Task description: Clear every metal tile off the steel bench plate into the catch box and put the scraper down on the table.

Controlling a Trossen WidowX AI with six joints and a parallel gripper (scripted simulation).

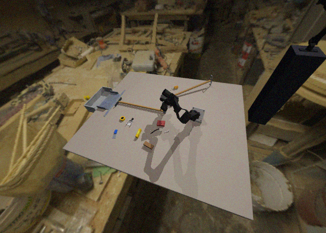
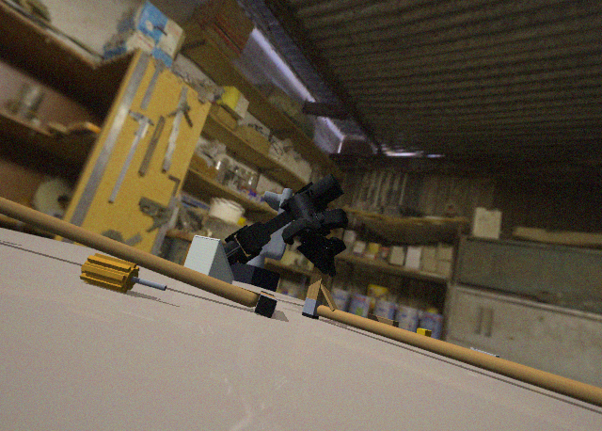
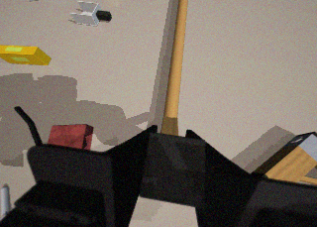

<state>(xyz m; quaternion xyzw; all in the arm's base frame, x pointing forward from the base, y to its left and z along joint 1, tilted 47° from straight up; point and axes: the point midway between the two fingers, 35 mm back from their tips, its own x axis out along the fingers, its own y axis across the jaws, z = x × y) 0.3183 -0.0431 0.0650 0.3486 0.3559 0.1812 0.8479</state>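
The scraper's long wooden handle point(image 1: 140, 106) point(image 2: 437, 346) point(image 3: 179, 58) runs from my gripper point(image 1: 163, 110) point(image 2: 332, 273) point(image 3: 171, 132) to the near edge of the blue-grey bench plate point(image 1: 108, 102). My gripper is shut on the scraper's dark grip end point(image 3: 173, 168), low over the table. The scraper's head is a long blue-grey blade set crosswise at the plate's near edge; its exact contact is unclear. The grey catch box point(image 1: 90, 109) adjoins the plate's far side. No metal tile can be made out on the plate or in the box at this size.
A second wooden stick point(image 1: 192, 87) point(image 2: 146, 260) with a metal hook lies behind the arm, near an orange ribbed piece point(image 1: 175, 87) point(image 2: 109, 272). A red block point(image 1: 160, 123) point(image 3: 69, 136), yellow block point(image 1: 138, 133) point(image 3: 24, 55), brown block point(image 1: 148, 145) and several small items lie on the handle's other side.
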